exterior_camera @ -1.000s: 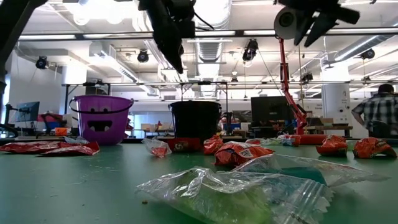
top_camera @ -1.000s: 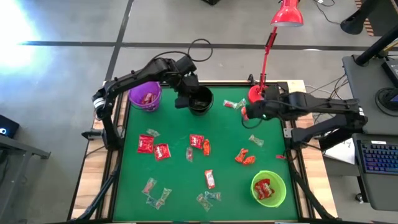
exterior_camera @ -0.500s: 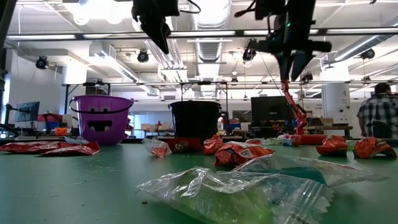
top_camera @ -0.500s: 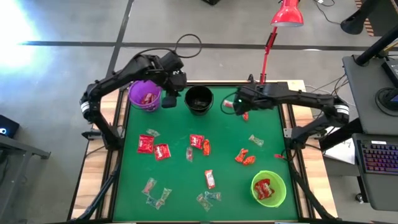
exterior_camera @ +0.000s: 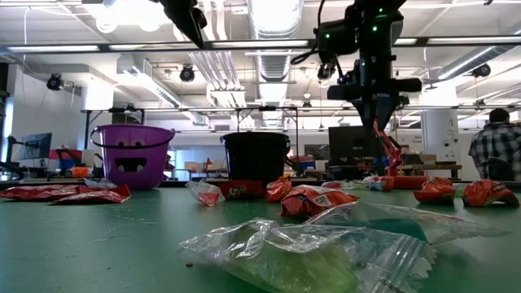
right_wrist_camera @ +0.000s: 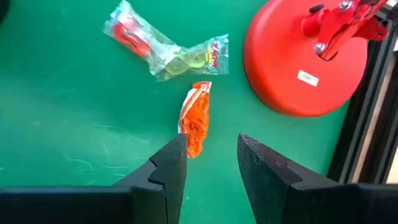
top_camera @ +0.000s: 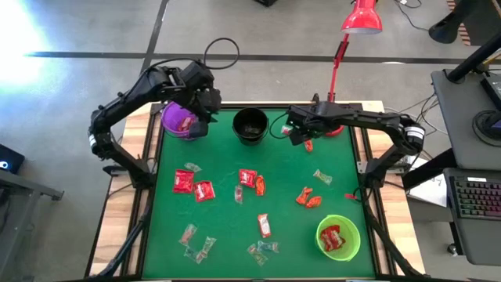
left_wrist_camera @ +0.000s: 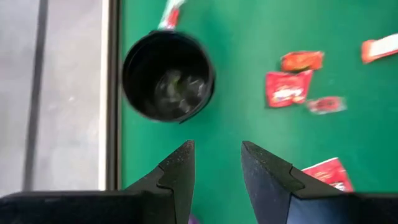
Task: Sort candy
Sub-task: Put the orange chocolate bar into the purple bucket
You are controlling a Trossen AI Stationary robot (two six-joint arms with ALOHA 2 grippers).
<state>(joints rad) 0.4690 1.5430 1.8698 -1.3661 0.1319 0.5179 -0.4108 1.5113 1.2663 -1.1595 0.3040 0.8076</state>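
Small wrapped candy lies scattered on the green mat: red packets (top_camera: 203, 190), orange ones (top_camera: 308, 197) and clear twisted ones (top_camera: 196, 247). My right gripper (top_camera: 294, 129) hangs open above the far right part of the mat. In its wrist view, my right gripper (right_wrist_camera: 211, 162) points down over an orange candy (right_wrist_camera: 196, 118), with a clear twisted candy (right_wrist_camera: 165, 50) beyond; both lie flat on the mat. My left gripper (top_camera: 205, 108) is open, high beside the purple bowl (top_camera: 182, 121). Its wrist view shows the black bowl (left_wrist_camera: 168, 84) holding clear candy.
A green bowl (top_camera: 338, 237) with red candy stands near the mat's near right corner. The red lamp's round base (right_wrist_camera: 305, 56) sits close beside my right gripper, and its stem (top_camera: 337, 59) rises at the far edge. A person (exterior_camera: 496, 146) stands in the room beyond.
My left gripper has moved from over the black bowl toward the table's left, up beside the purple bowl. My right gripper has swung toward the far-left, past the lamp base, and come down over the orange and clear candy there. No candy has moved.
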